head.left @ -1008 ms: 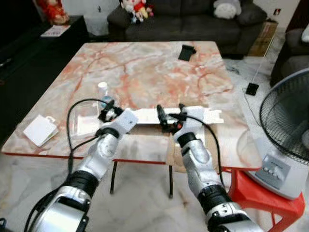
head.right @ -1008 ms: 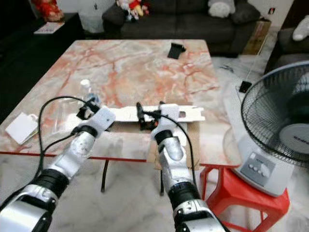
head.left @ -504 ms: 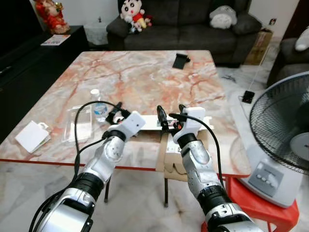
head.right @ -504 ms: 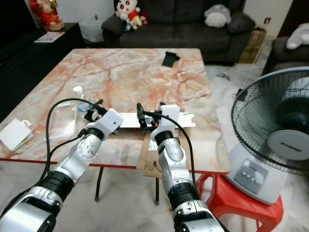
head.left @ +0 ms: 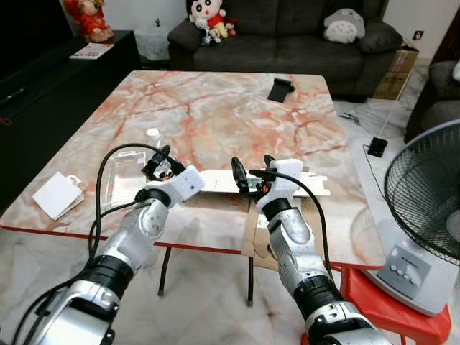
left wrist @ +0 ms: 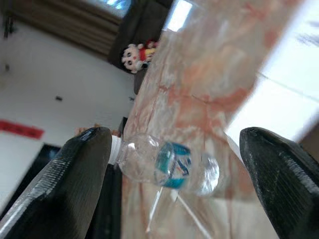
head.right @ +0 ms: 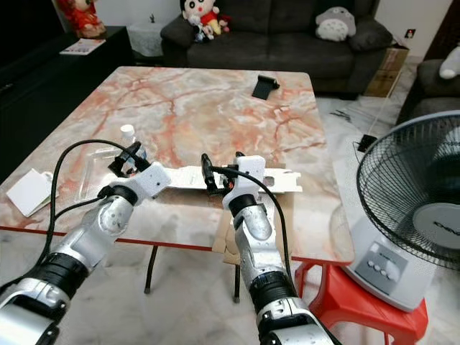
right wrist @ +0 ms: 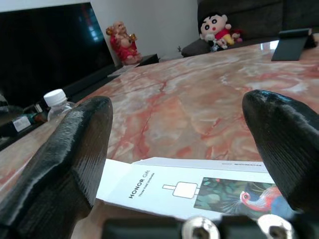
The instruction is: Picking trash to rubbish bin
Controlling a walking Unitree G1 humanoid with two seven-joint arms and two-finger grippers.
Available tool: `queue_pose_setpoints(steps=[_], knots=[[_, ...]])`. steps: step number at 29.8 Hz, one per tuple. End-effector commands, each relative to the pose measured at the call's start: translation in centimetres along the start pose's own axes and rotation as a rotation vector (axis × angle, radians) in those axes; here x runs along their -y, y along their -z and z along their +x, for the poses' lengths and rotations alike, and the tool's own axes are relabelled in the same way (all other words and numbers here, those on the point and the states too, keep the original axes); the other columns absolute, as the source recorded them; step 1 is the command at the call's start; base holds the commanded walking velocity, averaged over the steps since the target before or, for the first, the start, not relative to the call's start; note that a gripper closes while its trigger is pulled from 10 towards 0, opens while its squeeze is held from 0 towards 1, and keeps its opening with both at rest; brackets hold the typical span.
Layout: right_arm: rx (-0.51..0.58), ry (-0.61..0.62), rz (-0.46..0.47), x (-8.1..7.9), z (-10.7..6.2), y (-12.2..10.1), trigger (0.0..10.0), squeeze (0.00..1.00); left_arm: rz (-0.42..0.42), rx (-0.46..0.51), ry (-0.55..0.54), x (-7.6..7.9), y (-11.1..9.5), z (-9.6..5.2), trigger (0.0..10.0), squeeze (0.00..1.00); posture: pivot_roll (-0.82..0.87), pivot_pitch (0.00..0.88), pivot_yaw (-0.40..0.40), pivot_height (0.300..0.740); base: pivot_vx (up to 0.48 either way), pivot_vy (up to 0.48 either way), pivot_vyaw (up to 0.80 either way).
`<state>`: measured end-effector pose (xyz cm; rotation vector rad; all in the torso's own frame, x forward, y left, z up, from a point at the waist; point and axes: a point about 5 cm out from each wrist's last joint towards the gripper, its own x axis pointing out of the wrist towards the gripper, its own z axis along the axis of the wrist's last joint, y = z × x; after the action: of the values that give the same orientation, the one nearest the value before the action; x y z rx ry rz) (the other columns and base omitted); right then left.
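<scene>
While both end effectors hover spread wide over the tabletop's (head.left: pixel 215 100) near edge, the left end effector (head.left: pixel 159 162) is nearer the bottle (head.left: pixel 152 141), just short of it; the right end effector (head.left: pixel 250 171) fronts a flat box (head.left: pixel 223 180).

Bright even daylight – head views sharp – left wrist view blurred, tilted.

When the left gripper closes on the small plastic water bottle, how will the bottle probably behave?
The bottle looks clear and thin-walled, so it probably dents under a firm squeeze. It seems nearly empty, so likely light and easy to knock over. It is round, so it may roll if the left gripper, now open short of it, pushes it down.
</scene>
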<state>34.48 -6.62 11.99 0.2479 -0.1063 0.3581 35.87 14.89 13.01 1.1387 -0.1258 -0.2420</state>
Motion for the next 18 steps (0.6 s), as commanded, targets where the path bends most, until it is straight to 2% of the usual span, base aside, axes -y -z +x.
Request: queue_pose_setpoints(steps=[1, 2, 3, 7, 18], knots=[[0.008, -0.012, 0.03, -1.0, 0.2, 0.0, 10.0, 0.0, 0.066, -0.021, 0.052, 0.3, 0.5, 0.0, 10.0, 0.0, -0.03, 0.036, 0.026, 0.74, 0.0, 0.0, 0.0], [0.009, -0.011, 0.031, -1.0, 0.2, -0.1, 10.0, 0.0, 0.134, -0.04, 0.099, 0.4, 1.0, 0.0, 10.0, 0.0, -0.03, 0.044, 0.025, 0.74, 0.0, 0.0, 0.0], [0.009, -0.009, 0.03, -0.9, 0.2, -0.1, 10.0, 0.0, 0.166, -0.046, 0.124, 0.4, 1.3, -0.1, 10.0, 0.0, -0.03, 0.048, 0.024, 0.74, 0.0, 0.0, 0.0], [0.006, -0.001, 0.029, -0.6, -0.1, 0.0, 10.0, 0.0, 0.229, -0.073, 0.175, 0.5, 1.8, 0.0, 10.0, 0.0, -0.03, 0.059, 0.018, 0.74, 0.0, 0.0, 0.0], [0.01, 0.004, 0.029, -0.5, -0.8, 0.2, 10.0, 0.0, 0.277, -0.07, 0.176, 0.8, 0.8, 1.4, 10.0, 0.0, -0.06, 0.095, 0.0, 0.74, 0.0, 0.0, 0.0]])
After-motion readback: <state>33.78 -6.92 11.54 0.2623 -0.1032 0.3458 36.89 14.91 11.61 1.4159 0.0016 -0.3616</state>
